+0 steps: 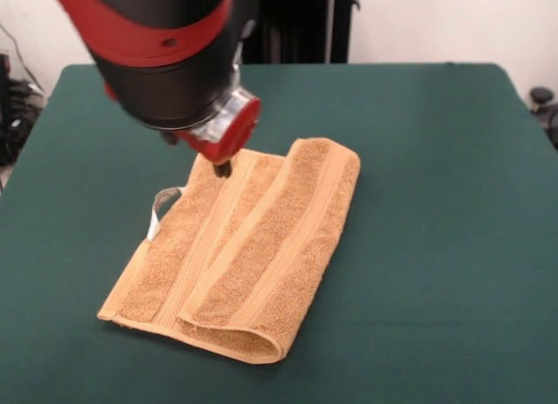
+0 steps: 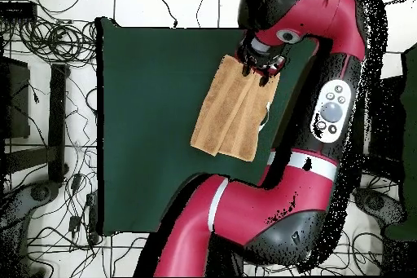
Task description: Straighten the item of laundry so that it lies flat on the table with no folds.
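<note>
In the front view we see the towel [image 1: 240, 251] on the green bench [image 1: 436, 203], its right side doubled over along a rolled fold, 2 smoother bands running lengthwise, and a white label [image 1: 161, 208] at its left edge. The gripper [image 1: 223, 168] is above the towel's far edge; it is wide open. The overhead view adds the whole red arm [image 2: 277, 209] curving round, and cables [image 2: 49, 38] on the floor beside the bench [image 2: 147, 87], where the towel [image 2: 232, 112] appears as a banded tan patch.
</note>
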{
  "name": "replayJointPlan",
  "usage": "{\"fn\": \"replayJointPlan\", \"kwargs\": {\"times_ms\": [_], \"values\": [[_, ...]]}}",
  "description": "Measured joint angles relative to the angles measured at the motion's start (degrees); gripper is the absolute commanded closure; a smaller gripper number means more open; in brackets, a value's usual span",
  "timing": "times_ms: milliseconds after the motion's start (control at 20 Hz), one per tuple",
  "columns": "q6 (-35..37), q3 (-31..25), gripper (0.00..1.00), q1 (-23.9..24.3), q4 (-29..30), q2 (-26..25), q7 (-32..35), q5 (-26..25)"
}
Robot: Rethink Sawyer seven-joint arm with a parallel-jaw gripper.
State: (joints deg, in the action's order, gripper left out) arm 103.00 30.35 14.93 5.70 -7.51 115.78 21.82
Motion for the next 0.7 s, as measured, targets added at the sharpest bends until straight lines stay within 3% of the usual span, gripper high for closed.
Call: {"fn": "replayJointPlan", "kwargs": {"times_ms": [700], "values": [[-1.9, 3.8, 0.00, 1.6, -4.7, -6.4, -1.9, 4.1]]}}
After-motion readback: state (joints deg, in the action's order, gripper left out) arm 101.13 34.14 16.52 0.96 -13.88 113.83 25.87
